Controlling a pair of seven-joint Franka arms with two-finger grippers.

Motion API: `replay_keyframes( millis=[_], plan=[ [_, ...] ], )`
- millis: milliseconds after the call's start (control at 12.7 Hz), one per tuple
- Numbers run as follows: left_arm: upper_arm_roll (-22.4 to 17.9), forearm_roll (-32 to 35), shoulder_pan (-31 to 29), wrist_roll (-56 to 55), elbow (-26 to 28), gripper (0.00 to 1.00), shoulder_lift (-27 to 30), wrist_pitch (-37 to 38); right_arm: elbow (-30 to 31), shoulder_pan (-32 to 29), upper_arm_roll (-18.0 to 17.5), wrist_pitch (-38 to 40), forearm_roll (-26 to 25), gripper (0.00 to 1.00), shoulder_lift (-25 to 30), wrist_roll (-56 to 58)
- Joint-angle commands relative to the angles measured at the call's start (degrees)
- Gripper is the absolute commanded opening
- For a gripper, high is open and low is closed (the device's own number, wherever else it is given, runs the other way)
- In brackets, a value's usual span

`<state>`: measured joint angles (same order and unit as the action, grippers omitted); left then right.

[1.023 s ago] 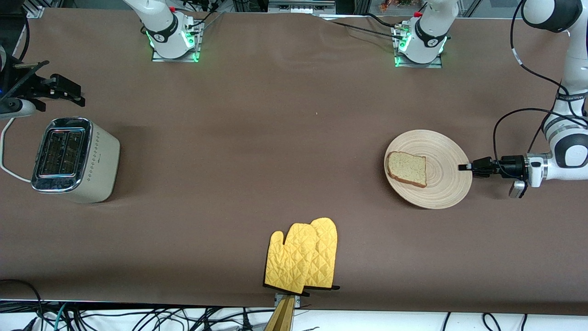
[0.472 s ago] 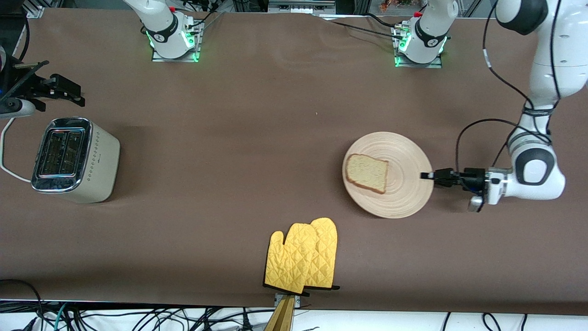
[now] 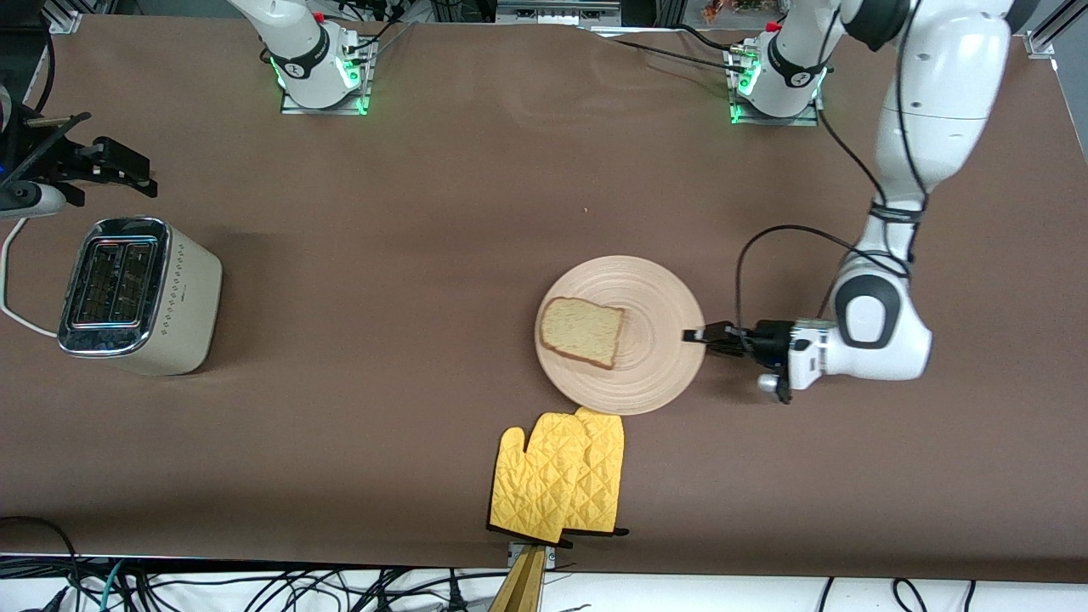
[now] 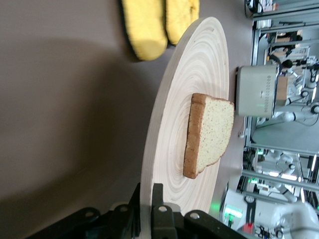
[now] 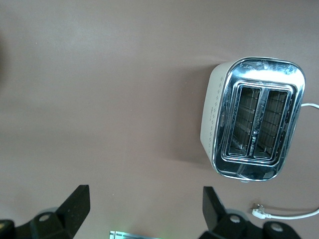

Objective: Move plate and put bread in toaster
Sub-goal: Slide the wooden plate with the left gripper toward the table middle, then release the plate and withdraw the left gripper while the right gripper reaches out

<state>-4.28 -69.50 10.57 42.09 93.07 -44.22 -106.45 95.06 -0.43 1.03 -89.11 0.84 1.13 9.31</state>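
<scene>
The wooden plate [image 3: 654,374] lies mid-table with the bread slice [image 3: 582,331] on it, toward the toaster's side. My left gripper [image 3: 697,335] is shut on the plate's rim at the edge toward the left arm's end. In the left wrist view the plate [image 4: 172,154] carries the bread [image 4: 209,132], and the gripper [image 4: 148,199] pinches the rim. The cream-white toaster [image 3: 136,293] stands at the right arm's end, slots empty. My right gripper [image 3: 127,166] is open in the air beside the toaster and waits; its wrist view shows the toaster [image 5: 254,119] and spread fingers [image 5: 75,204].
Yellow oven mitts [image 3: 561,476] lie near the table's front edge, just nearer the camera than the plate; they also show in the left wrist view [image 4: 149,25]. The toaster's white cord [image 3: 13,272] loops at the table's end.
My left arm has slid the plate with the bread across the table toward the toaster, from the left arm's end to mid-table. The right arm has not moved.
</scene>
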Motion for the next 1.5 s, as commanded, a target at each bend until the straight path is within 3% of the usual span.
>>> replay_keyframes(
  millis=[0,236,472,551,708,787,1102,1259,1417],
  plan=[
    [-4.8,-10.5,9.8,-0.6,0.5,0.0,-1.4,-3.1,-1.7,0.1,0.0,1.2,0.5,1.0,-0.7,-0.7],
    [-11.8,-19.6,19.8,-2.1,0.4,0.0,-3.9,-3.3,-1.7,0.1,0.0,1.2,0.5,1.0,-0.7,-0.7],
    [-14.0,-24.2,24.2,-3.9,0.4,0.03,-6.0,-4.1,-1.7,0.2,-0.5,1.2,0.6,1.0,-0.7,-0.7],
    [-14.4,-24.2,24.7,-3.9,0.4,0.29,-6.1,-4.4,-1.7,0.2,-0.5,1.2,0.5,1.0,-0.7,-0.7],
    [-16.6,-24.0,24.5,-3.6,0.5,0.67,-6.0,-3.8,-1.7,0.2,-0.5,1.0,0.5,1.0,-0.7,-0.7],
    [-16.7,-24.1,24.2,-3.0,1.3,1.0,-5.5,-3.6,-1.7,0.1,-0.5,1.0,0.5,1.0,-0.7,-0.7],
    [-17.7,-22.6,17.3,-3.8,4.6,1.0,0.7,-2.0,-1.8,0.0,-0.5,1.0,0.5,1.0,-1.0,-0.6],
    [-14.5,-14.4,9.7,-7.8,8.1,1.0,8.6,-2.4,-1.8,0.1,-0.5,1.0,0.4,1.0,-1.0,-0.5],
    [-8.1,0.3,-0.7,-15.3,8.3,1.0,15.3,-3.6,-1.8,0.1,-0.5,1.0,0.0,1.0,-1.0,-0.5]
  ],
)
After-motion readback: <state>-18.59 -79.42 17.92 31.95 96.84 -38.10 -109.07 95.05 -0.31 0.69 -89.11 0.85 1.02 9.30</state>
